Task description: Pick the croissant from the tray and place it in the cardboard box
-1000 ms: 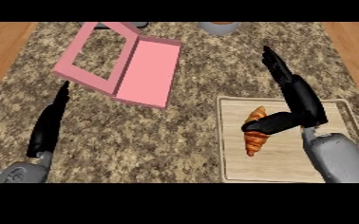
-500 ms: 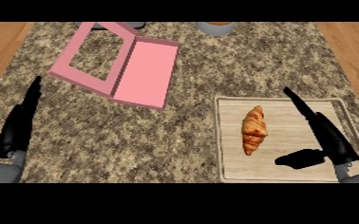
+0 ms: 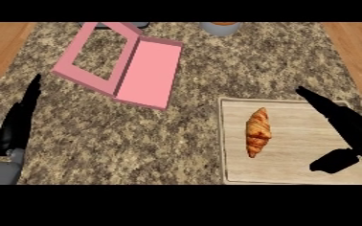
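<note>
A golden croissant lies lengthwise on the light wooden tray at the lower right. My right hand hovers over the tray's right side with straight fingers pointing up-left and the thumb low; it is to the right of the croissant and does not touch it. The pink cardboard box lies open at the upper left, lid folded out. At the left edge my left hand rests open, fingers up.
A grey round container with an orange top stands at the counter's far edge, and a dark object peeks out behind the box. Wooden floor shows past the counter's left and right sides.
My right hand has drawn back from the croissant to the tray's right side. The left hand has shifted to the left edge. The croissant stays on the tray.
</note>
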Robot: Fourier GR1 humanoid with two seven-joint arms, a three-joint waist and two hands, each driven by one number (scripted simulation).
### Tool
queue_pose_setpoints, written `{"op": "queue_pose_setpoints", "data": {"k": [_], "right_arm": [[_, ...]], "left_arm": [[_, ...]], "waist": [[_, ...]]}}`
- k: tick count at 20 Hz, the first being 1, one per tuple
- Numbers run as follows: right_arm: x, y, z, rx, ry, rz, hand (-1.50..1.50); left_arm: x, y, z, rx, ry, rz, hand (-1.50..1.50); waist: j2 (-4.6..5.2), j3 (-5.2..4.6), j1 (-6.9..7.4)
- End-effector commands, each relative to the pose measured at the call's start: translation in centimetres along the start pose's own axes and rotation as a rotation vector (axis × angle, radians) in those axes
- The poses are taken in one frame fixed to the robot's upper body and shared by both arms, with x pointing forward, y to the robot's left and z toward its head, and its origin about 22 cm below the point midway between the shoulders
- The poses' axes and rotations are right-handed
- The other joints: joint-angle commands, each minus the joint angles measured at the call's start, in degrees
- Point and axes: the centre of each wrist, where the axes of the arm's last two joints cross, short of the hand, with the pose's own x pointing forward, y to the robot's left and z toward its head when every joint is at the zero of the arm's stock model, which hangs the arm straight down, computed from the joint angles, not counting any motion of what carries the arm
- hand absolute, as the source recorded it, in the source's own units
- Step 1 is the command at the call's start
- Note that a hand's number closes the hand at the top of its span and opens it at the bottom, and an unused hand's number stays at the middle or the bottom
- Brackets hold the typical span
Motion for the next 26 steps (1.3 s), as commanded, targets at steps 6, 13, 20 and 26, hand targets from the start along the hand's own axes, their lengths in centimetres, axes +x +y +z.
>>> {"op": "queue_pose_setpoints", "data": {"k": [6, 13, 20, 26], "right_arm": [[5.5, -1.5, -3.9, 0.321, 0.177, 0.292, -1.50], [9.0, -0.3, -8.5, 0.477, 0.240, 0.301, -1.50], [8.5, 1.2, -9.6, 0.518, 0.293, 0.363, -1.50], [8.9, 4.5, -11.3, 0.539, 0.298, 0.368, -1.50]], "left_arm": [[1.1, -0.2, -0.6, -0.024, -0.020, 0.016, 0.00], [0.4, -0.5, 0.4, -0.002, -0.013, 0.012, 0.00], [0.0, 0.8, 0.3, 0.004, -0.016, 0.002, 0.00], [-0.3, -0.1, 0.3, 0.005, -0.007, 0.013, 0.00]], "waist": [[0.21, 0.03, 1.38], [0.03, 0.11, 0.68], [-0.03, 0.12, -0.07], [0.02, 0.13, 0.03]]}}
